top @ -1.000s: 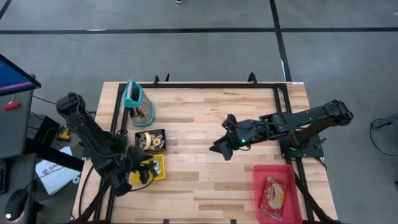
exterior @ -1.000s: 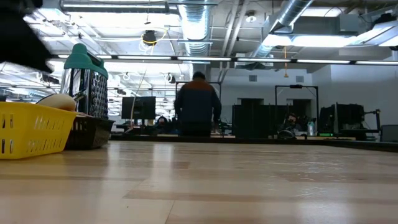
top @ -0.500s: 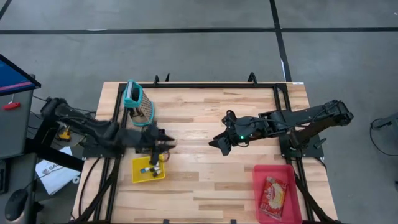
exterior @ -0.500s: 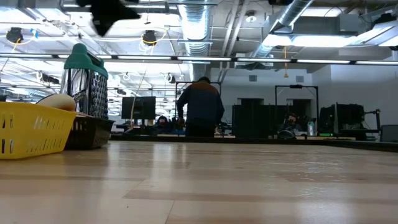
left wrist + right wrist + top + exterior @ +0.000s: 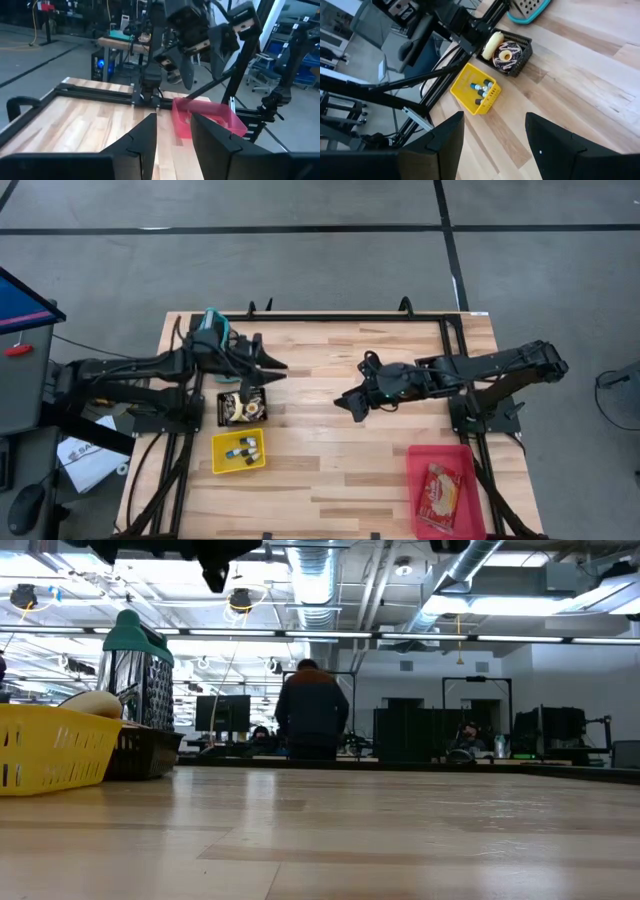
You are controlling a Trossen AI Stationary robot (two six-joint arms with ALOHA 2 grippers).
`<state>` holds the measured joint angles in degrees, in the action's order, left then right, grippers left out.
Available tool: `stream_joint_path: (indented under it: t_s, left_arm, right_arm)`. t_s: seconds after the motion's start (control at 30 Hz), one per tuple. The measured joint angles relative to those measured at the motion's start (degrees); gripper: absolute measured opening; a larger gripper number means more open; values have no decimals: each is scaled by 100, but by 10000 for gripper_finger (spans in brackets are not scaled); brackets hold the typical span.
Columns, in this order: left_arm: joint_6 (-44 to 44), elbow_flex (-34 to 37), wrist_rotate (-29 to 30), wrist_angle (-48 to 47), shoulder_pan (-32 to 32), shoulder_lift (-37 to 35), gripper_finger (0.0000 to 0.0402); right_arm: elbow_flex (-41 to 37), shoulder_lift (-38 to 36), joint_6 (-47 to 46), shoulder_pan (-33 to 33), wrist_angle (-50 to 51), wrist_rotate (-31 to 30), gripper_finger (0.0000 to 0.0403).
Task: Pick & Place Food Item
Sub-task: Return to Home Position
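Note:
A black basket (image 5: 242,405) at the table's left holds a pale bun (image 5: 492,44) and a chocolate donut (image 5: 503,54). Nearer the front edge stands a yellow basket (image 5: 239,450) with small bottles. A red tray (image 5: 445,488) at the near right holds a food packet (image 5: 440,490). My left gripper (image 5: 272,372) hangs level above the table, just beyond the black basket, pointing toward the right edge; it is open with nothing between its fingers (image 5: 150,125). My right gripper (image 5: 345,402) hovers over the table's middle, open and empty (image 5: 495,122).
A metal grater with a teal handle (image 5: 138,665) stands at the far left, partly under my left arm. Bare wood lies between the two grippers. A person (image 5: 312,710) stands in the room beyond the table.
My left gripper has swung from over the yellow basket, across the black basket, toward the far edge while rising, and has turned to point level at the table's right edge. It carries nothing. The baskets have stayed in place.

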<state>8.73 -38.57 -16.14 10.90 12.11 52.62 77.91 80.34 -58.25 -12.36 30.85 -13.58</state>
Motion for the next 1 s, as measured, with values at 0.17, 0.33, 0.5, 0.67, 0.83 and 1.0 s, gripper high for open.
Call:
stream_joint_path:
  t_s: [0.17, 0.33, 0.5, 0.67, 0.83, 1.0]
  left_arm:
    - [94, 4, -654, -561, 471, -507, 115]
    - [179, -2, -626, -1839, 396, -1662, 109]
    - [345, 416, 91, -2517, 175, -3095, 102]
    - [751, 1406, 735, -2253, -111, -4696, 102]
    - [783, 2325, 1034, -1674, -288, -5252, 102]
    - [549, 3228, 1097, -90, -584, -4901, 102]
  right_arm:
    - [-2, 0, -27, 94, -27, 0, 203]
    - [-4, 0, 7, 138, -221, 0, 203]
    - [-4, 0, 113, 243, -436, 0, 203]
    - [-4, 0, 101, 356, -587, 20, 203]
    - [-4, 0, 154, 352, -1062, 50, 203]
    - [-4, 0, 154, 332, -1559, 62, 203]
